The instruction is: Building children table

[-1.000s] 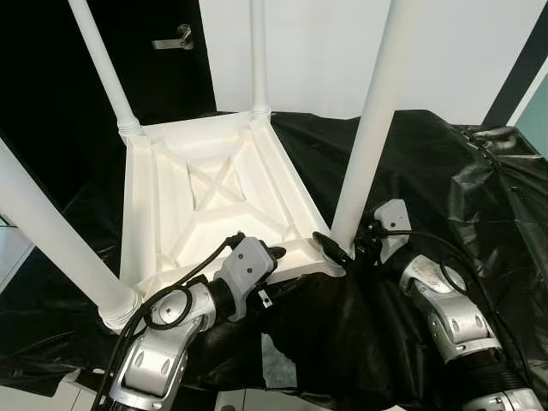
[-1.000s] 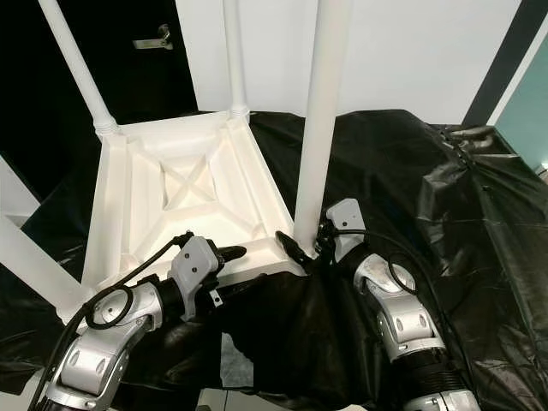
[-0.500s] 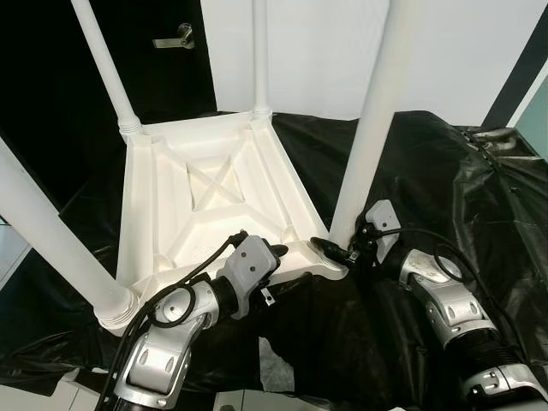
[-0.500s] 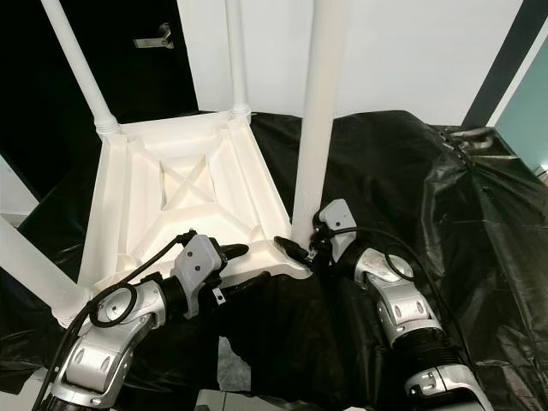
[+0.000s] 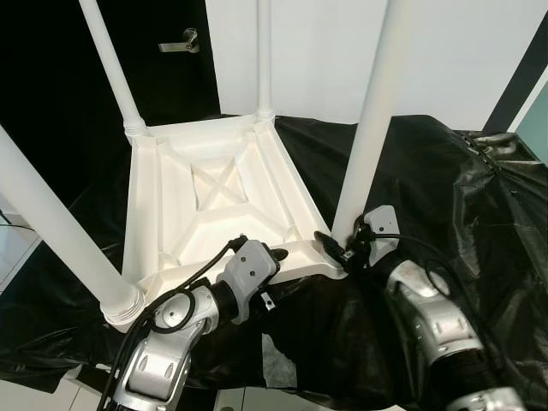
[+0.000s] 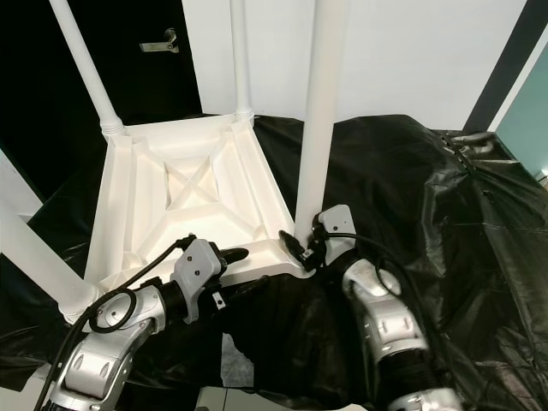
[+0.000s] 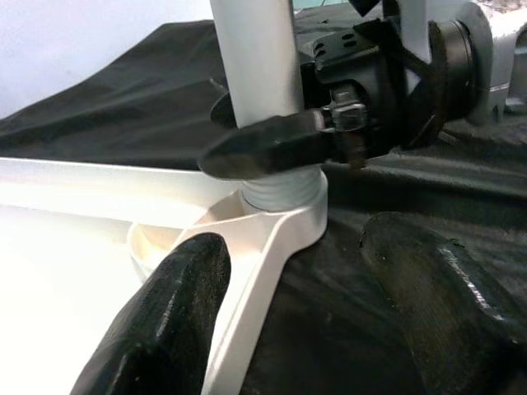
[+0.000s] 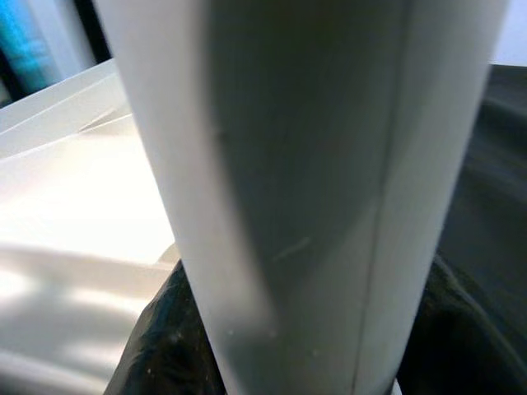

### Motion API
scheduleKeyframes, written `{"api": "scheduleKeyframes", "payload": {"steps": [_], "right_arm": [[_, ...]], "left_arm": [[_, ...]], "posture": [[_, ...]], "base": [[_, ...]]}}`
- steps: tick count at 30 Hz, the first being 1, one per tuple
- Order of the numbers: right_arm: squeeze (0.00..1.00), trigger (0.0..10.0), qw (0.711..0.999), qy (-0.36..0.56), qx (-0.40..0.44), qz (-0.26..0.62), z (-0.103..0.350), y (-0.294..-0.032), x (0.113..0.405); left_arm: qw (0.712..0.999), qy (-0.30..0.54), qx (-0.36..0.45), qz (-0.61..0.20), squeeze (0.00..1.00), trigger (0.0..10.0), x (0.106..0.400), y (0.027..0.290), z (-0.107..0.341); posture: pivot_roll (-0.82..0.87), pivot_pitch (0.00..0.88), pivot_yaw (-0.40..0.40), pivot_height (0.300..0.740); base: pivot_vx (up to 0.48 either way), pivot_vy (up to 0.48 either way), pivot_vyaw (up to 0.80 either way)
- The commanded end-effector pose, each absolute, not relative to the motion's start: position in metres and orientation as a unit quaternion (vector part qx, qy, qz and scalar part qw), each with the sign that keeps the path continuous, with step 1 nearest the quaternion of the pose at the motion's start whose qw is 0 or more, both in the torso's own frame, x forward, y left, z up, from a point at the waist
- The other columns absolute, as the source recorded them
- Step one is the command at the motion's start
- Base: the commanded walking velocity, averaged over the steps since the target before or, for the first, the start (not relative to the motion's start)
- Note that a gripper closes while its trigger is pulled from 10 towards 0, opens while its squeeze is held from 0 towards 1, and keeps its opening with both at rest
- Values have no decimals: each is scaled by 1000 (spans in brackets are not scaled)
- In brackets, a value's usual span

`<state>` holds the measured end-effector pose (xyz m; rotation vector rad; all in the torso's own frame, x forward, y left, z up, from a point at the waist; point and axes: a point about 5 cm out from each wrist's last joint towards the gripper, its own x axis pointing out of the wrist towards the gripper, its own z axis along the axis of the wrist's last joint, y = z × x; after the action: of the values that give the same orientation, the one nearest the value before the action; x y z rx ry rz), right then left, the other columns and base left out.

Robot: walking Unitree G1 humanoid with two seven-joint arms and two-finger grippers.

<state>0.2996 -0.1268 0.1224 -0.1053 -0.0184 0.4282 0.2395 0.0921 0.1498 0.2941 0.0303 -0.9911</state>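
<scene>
Across the whole work surface lies a crinkly black plastic sheet (image 5: 445,171), and on it sits the white kids' table (image 5: 214,205) flipped upside down, all four legs sticking up, with a white wall (image 5: 317,51) at 12 o'clock and a dark door with a lever handle (image 5: 178,40) at 11. Right gripper (image 5: 334,248) is clamped around the base of the near-right leg (image 5: 368,128) at about 4 o'clock of the tabletop. Left gripper (image 7: 305,321) sits at 6 o'clock with its fingers spread wide, straddling the table's near edge.
</scene>
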Motion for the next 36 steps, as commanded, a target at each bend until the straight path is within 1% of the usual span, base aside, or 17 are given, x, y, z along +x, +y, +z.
{"api": "scheduleKeyframes", "payload": {"steps": [1,2,3,4,5,6,8,20,21,23,24,27,29,30,32,33,36], "right_arm": [[0,10000,988,26,-53,140,108,-130,294],[0,10000,988,26,-53,140,108,-130,294],[0,10000,996,18,-40,78,108,-122,287],[0,10000,996,18,-40,78,108,-122,287],[0,10000,998,14,-32,60,108,-117,284],[0,10000,998,14,-32,60,108,-117,284],[0,10000,998,6,-19,60,112,-106,280],[0,10000,999,3,-16,42,119,-106,278],[282,10000,999,-1,-17,42,120,-107,278],[282,10000,999,-3,-18,42,121,-107,278],[1000,10000,999,-9,-17,48,122,-108,277],[1000,10000,997,-21,-15,72,125,-111,275],[1000,10000,994,-24,-17,105,125,-115,274],[1000,10000,994,-24,-17,105,125,-115,274],[1000,10000,986,-32,-28,164,128,-124,273],[1000,10000,986,-32,-28,164,128,-124,273],[1000,10000,969,-33,-63,235,130,-142,278]], "left_arm": [[889,12,145,-434,0,10000,243,96,151],[889,12,145,-434,0,10000,243,96,151],[888,13,147,-435,0,10000,244,97,152],[888,13,147,-435,0,10000,244,97,152],[888,13,148,-435,0,10000,244,98,152],[888,13,148,-435,0,10000,244,98,152],[889,12,148,-434,0,10000,246,98,154],[886,9,146,-440,0,10000,246,93,155],[886,9,146,-440,0,10000,246,93,155],[886,9,147,-440,0,10000,247,93,155],[886,9,146,-440,0,10000,247,93,155],[886,8,146,-439,0,10000,247,94,156],[887,9,146,-438,0,10000,247,95,156],[887,9,146,-438,0,10000,247,95,156],[886,9,146,-439,0,10000,247,95,156],[886,9,146,-439,0,10000,247,95,156],[886,7,148,-440,0,10000,249,94,155]], "posture": [[75,0,-3,740],[75,0,-3,740],[77,0,-1,740],[77,0,-1,740],[80,0,1,740],[80,0,1,740],[73,0,7,740],[66,0,13,740],[66,0,11,740],[66,0,11,740],[67,0,12,740],[68,0,10,740],[65,0,13,740],[65,0,13,740],[60,0,14,740],[60,0,14,740],[57,0,15,740]], "base": [[0,0,0],[0,0,0],[0,0,0],[0,0,0],[0,0,0],[0,0,0],[0,0,0],[0,0,0],[0,0,0],[0,0,0],[0,0,0],[0,0,0],[0,0,0],[0,0,0],[0,0,0],[0,0,0],[0,0,0]]}}
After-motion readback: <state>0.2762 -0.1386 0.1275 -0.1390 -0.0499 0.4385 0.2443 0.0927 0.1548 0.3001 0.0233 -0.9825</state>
